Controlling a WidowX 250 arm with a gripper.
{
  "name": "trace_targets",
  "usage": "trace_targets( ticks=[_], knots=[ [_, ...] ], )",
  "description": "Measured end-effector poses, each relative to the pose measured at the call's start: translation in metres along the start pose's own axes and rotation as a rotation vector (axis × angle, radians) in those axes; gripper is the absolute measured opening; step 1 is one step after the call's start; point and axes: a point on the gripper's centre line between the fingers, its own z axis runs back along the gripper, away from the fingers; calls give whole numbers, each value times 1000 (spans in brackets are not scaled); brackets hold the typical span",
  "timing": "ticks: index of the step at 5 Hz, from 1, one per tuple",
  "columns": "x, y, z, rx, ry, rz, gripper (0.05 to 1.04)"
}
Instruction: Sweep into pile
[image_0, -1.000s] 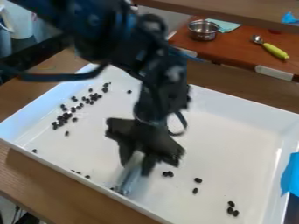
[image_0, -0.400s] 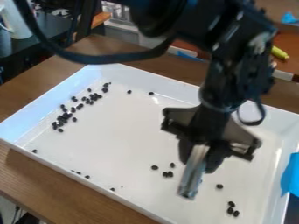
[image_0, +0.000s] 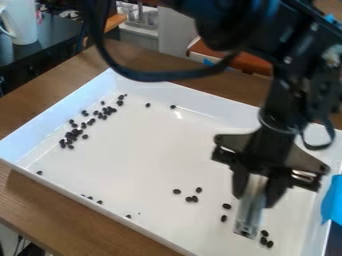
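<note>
A silvery tool (image_0: 249, 215) is held in the pincer (image_0: 256, 193), its tip set just left of the lower-right beans (image_0: 264, 241).

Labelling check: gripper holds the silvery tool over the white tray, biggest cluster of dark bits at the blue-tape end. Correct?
One fix: per the camera view, the biggest cluster of dark bits lies at the end opposite the blue tape. Gripper, tool and tray: as stated.

no readable text, no legible labels, no numbers or signs
</note>
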Motion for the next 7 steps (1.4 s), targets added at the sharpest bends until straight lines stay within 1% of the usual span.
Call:
trace_targets(
  ticks=[1, 2, 3, 4, 5, 6, 7],
  knots=[
    [-7, -15, -9, 4, 5, -14, 380],
    [-10, -27, -11, 1, -23, -18, 380],
    [-14, -33, -15, 3, -33, -24, 380],
    [-11, -36, -17, 0, -56, -13, 380],
    [-17, -29, -29, 24, -61, -29, 380],
    [-19, -23, -30, 11, -92, -54, 380],
    [-23, -6, -32, 16, -107, -69, 380]
  ],
)
